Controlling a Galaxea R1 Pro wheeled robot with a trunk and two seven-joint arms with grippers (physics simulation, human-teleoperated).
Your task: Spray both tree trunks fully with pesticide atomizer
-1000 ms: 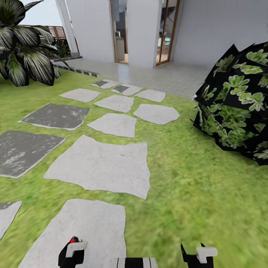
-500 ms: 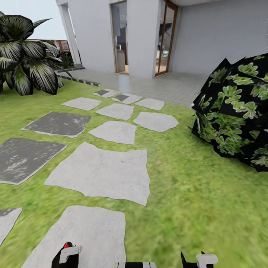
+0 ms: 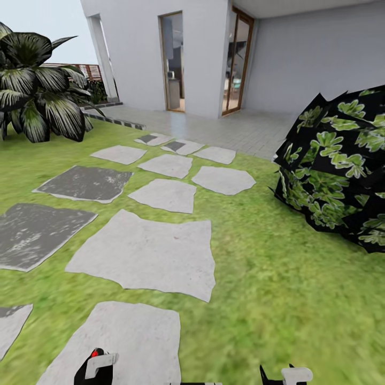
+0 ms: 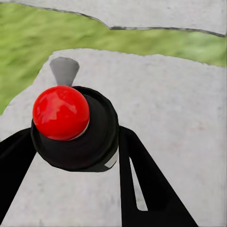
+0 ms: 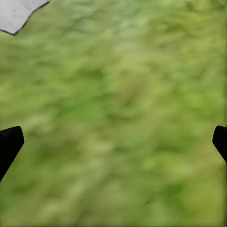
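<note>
The pesticide atomizer (image 4: pixel 60 112), a dark round body with a red ball top and a grey nozzle, sits between the black fingers (image 4: pixel 142 189) of my left gripper (image 4: pixel 75 137), which is shut on it. In the head view its red top (image 3: pixel 95 353) peeks up at the left gripper (image 3: pixel 96 369), low over a pale stepping stone (image 3: pixel 123 342). My right gripper (image 3: pixel 283 374) hangs open over the grass floor (image 5: pixel 113 94), its fingertips (image 5: pixel 9 142) far apart with nothing between them. The trees are out of view.
A path of pale and dark grey stepping stones (image 3: pixel 144 256) runs ahead to the white house (image 3: pixel 203 53) and its tiled patio. A big dark leafy bush (image 3: pixel 337 166) stands at the right. A short palm (image 3: pixel 37 91) and brown fence (image 3: pixel 80 69) are at the far left.
The head view has tilted upward, so more of the house wall shows and both grippers sit lower in the picture. The stones, bush and palm stay where they were.
</note>
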